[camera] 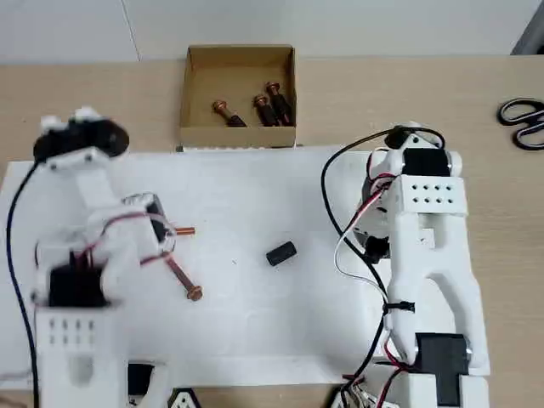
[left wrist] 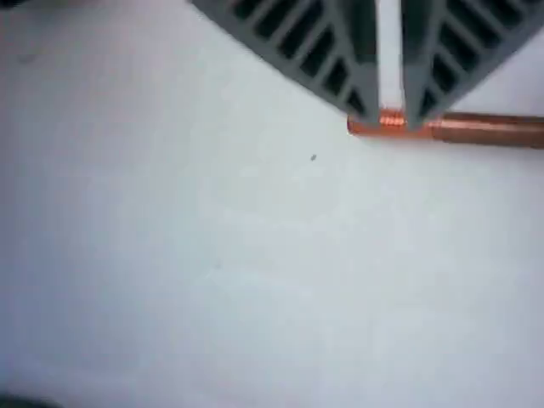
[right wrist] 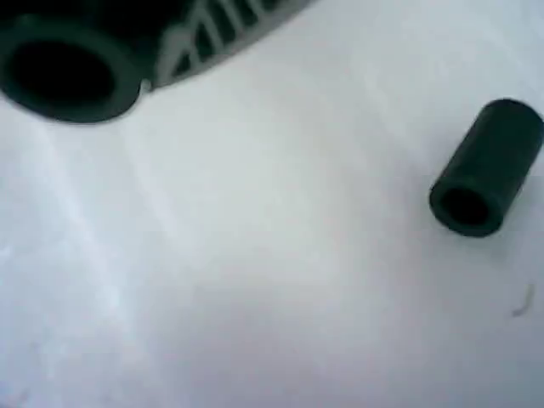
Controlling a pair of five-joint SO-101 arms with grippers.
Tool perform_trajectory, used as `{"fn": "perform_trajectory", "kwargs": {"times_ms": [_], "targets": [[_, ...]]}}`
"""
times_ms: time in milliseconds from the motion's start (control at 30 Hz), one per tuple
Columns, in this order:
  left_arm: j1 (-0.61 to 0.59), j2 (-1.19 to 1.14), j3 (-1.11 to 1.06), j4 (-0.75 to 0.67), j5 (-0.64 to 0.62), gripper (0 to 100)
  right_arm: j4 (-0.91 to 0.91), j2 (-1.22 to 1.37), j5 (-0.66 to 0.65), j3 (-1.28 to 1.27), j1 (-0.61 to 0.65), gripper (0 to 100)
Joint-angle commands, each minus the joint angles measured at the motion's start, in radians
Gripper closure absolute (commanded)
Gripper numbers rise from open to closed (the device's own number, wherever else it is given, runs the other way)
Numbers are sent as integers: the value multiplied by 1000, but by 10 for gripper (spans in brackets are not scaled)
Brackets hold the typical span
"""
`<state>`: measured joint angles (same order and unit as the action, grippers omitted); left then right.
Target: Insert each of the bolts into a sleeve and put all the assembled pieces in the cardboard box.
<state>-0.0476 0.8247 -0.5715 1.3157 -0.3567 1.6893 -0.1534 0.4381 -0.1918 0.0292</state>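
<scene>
Your left gripper is empty over the bolt near one end, shank jutting sideways from under the jaws; it's light, stiff, slick metal, so squeeze firmly. Your right gripper seems closed on a rigid sleeve, a loose sleeve lying just beside it

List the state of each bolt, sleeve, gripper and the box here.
left gripper: fingers slightly apart, empty, above a bolt.
bolt under the left gripper: no sleeve on it.
other bolt: lying on the white sheet, no sleeve.
loose sleeve: lying on its side, empty.
second sleeve: empty, close to the right wrist camera; whether held, unclear.
cardboard box: open, three assembled pieces inside.
</scene>
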Motion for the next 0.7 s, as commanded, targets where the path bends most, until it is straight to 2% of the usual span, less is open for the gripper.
{"fn": "perform_trajectory", "kwargs": {"times_ms": [0,200,400,533,667], "targets": [[-8,-130,153,92,-63,994,15,-50,-9,40,-5,996],[-6,-224,188,120,-224,994,5,-50,-8,-34,-4,996],[-14,-287,188,121,-512,993,5,-50,-8,-95,-5,996],[-72,-381,188,117,-717,993,4,-50,-8,-104,-5,996],[-146,-523,193,117,-735,993,4,-50,-8,-104,-5,996]]}}
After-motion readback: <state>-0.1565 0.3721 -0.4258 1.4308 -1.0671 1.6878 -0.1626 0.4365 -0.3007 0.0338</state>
